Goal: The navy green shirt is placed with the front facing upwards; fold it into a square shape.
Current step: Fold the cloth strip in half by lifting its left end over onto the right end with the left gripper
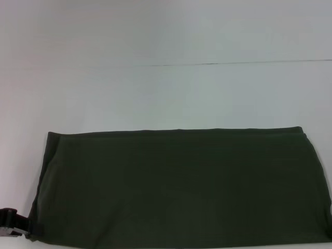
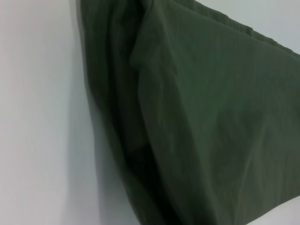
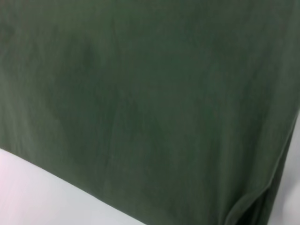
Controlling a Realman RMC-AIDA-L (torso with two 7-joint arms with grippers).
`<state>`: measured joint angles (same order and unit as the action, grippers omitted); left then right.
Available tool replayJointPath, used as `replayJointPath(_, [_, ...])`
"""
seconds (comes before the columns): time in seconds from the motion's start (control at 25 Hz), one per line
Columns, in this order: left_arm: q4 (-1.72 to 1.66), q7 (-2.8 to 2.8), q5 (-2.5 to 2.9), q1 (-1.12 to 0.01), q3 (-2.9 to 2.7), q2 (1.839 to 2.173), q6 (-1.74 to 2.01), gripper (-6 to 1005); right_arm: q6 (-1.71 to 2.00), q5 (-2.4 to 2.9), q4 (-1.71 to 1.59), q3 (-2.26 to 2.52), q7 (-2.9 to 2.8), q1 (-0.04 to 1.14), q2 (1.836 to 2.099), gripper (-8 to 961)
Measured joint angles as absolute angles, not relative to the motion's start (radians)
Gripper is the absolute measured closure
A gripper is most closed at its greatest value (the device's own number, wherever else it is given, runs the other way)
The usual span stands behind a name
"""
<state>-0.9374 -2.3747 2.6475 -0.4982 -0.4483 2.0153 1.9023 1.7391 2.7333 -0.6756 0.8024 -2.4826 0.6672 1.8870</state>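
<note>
Here the navy green shirt (image 1: pixel 179 187) lies on the white table (image 1: pixel 166 93) as a wide plain band, no print showing. The left gripper (image 1: pixel 11 223) sits at its near left corner; its jaws cannot be made out. Both wrist views show folds; the right gripper is unseen.

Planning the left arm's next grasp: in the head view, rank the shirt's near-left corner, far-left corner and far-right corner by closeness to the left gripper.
From the left gripper, near left:
1. Near-left corner of the navy green shirt, beside it.
2. Far-left corner, beyond it.
3. Far-right corner, across the shirt.
</note>
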Motion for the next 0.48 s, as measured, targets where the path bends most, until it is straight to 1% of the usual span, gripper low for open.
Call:
replayJointPath(0.24, [-0.935, -2.377, 2.649, -0.504, -0.436, 2.012, 1.895, 929, 1.763, 2.734, -0.732, 0.800, -2.475, 0.665, 1.895, 847])
replayJointPath(0.48, [-0.934, -2.378, 2.649, -0.510, -0.414, 2.008, 1.885, 927, 1.804, 2.760, -0.767, 0.797, -2.488, 0.667, 1.895, 833])
